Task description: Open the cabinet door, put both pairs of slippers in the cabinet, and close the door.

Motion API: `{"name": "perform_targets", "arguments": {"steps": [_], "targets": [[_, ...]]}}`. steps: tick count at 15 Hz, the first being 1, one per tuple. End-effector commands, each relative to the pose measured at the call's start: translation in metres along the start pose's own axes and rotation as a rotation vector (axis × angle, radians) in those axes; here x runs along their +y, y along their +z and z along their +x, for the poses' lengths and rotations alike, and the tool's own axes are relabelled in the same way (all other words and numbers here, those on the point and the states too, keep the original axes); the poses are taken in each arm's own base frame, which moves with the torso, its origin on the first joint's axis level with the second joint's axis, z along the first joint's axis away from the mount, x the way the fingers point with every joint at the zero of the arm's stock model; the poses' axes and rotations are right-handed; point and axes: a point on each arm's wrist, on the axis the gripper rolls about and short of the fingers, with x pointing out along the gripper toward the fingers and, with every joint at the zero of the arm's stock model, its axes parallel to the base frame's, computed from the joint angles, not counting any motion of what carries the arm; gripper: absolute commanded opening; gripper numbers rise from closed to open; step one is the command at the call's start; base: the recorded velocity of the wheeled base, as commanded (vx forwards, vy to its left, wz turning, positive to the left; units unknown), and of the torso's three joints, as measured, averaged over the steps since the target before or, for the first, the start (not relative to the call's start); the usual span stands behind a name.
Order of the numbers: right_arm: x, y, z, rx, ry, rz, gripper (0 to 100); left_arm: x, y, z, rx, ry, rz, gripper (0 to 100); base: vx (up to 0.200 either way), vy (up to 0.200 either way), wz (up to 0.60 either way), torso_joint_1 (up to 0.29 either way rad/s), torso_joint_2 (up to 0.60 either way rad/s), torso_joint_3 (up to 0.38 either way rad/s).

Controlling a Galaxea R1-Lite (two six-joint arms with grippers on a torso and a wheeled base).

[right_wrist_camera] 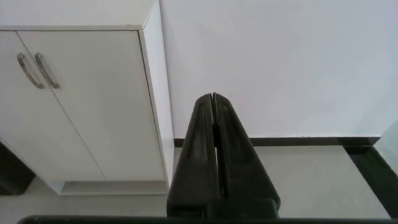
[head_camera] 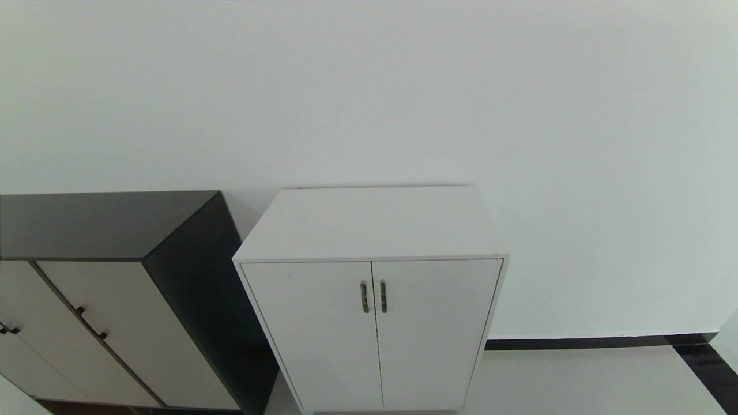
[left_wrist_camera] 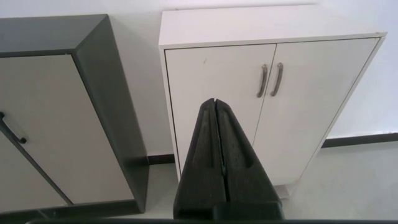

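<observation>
Our left gripper has its black fingers pressed together, with nothing between them. Our right gripper looks just the same. The tall white wooden cabinet stands in front of them, well apart, against the pale wall. Its left door and right door are closed, so we cannot see inside. Two small metal handles sit side by side in the middle. A black cabinet with cream doors stands beside it on our left.

White cabinet, grey handles; black sideboard with cream doors.
</observation>
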Motion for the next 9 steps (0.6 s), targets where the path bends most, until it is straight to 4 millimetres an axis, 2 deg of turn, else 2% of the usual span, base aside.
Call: {"name": "perform_targets", "arguments": {"steps": [1,9], "targets": [[0.0001,-0.001,-0.0015,-0.02,-0.005,0.002,0,0.0,0.0,0.0,0.0,0.0,0.001,0,0.0,0.0,0.0,0.0,0.0,0.0],[0.0002,-0.0006,-0.0018,-0.023,0.0,0.041,0,0.0,0.0,0.0,0.0,0.0,0.003,0,0.0,0.0,0.0,0.0,0.0,0.0]]}}
